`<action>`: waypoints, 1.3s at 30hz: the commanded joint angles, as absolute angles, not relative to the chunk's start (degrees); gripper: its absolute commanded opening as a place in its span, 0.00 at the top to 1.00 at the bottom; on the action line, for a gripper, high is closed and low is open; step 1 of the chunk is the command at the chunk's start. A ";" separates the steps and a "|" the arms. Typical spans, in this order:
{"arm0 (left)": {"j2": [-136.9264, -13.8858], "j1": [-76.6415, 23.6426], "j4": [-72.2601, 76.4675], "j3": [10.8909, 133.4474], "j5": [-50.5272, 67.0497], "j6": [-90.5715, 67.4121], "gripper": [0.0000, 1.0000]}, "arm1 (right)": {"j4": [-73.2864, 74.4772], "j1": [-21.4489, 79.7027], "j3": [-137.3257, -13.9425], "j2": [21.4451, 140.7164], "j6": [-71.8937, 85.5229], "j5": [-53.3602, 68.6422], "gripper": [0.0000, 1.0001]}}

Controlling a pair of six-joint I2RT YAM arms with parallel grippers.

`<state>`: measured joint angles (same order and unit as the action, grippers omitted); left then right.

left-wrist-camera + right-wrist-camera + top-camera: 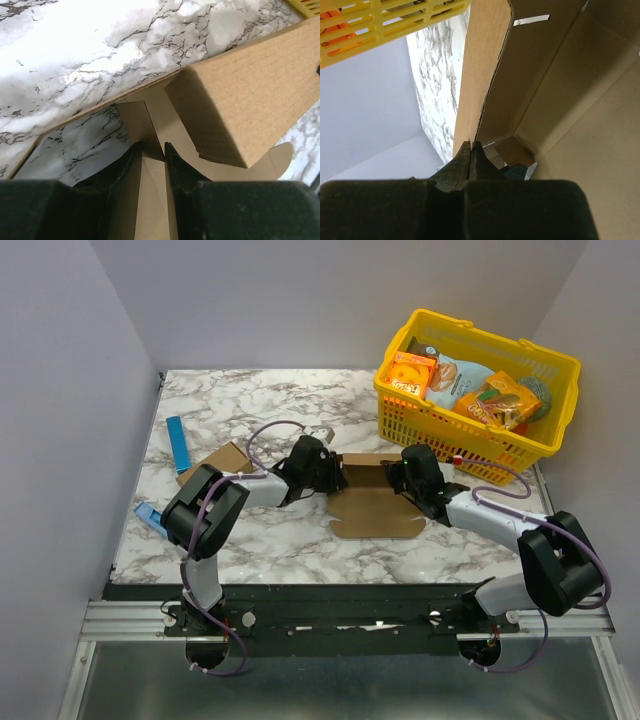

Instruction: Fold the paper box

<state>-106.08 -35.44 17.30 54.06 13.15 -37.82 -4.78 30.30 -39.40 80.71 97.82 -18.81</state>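
From above, the box (375,508) lay half folded on the table (250,410), left of the basket (440,430) and nearer me. At my left wrist, the left gripper (152,147) showed a narrow gap with a flap (140,125) in it; I could not tell whether it pinched. At my right wrist, the right gripper (471,146) was pressed together on a raised wall (472,75) beside the basket.

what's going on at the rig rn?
Both arms are working on a plain brown die-cut cardboard box lying between them. The right gripper is shut on the edge of one raised side wall. The left gripper straddles a flap at the opposite end, jaws narrowly apart; whether it grips is unclear. The box is only partly folded: some walls are up, the near panel lies flat.
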 commanded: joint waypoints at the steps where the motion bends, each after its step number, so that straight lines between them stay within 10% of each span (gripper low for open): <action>1: -106.17 -38.49 16.26 57.04 8.01 -35.25 0.67 | 2.37 30.59 -39.11 83.32 95.27 -18.81 0.99; 15: -107.50 -39.55 21.18 55.03 6.60 -38.50 0.63 | 2.37 30.59 -38.85 83.59 95.36 -18.81 0.99; 25: -92.65 -37.62 14.42 47.91 7.65 -28.40 0.20 | 3.16 30.59 -37.97 81.74 96.24 -20.65 0.99; 39: -77.33 -21.37 15.02 42.00 7.47 -26.01 0.10 | 3.43 30.50 -37.88 81.47 95.10 -20.22 0.99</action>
<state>-74.50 -25.85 12.10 40.38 8.12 -25.32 -4.16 30.06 -39.79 80.84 97.41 -18.83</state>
